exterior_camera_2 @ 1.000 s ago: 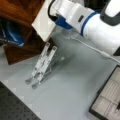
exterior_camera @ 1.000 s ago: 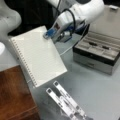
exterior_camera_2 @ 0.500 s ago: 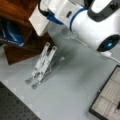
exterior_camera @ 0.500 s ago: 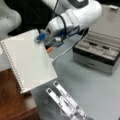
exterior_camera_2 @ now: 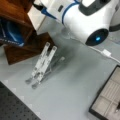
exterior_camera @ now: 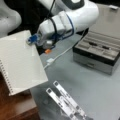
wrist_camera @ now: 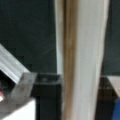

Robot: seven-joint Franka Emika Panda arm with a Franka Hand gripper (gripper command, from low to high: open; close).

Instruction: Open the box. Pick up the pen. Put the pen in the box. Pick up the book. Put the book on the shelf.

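a: where's the book?

b: up off the table, tilted, its wire binding along a front view's left edge. it hangs partly over the shelf, the reddish-brown board at that view's bottom left. in the wrist view the book shows edge-on as a pale upright band through the middle.

a: and the gripper?

b: pinching the book at its upper corner, blue-tipped fingers closed on the cover. in a front view the book is only a white sliver beside the arm, above the shelf.

a: the box?

b: open on the grey table at a front view's right, lid tipped back. a dark slim thing lies in one compartment, perhaps the pen; i cannot tell for sure.

a: anything else?

b: a metal stand lies near a front view's bottom, well apart from the box, and a white cable trails across the table behind the stand.
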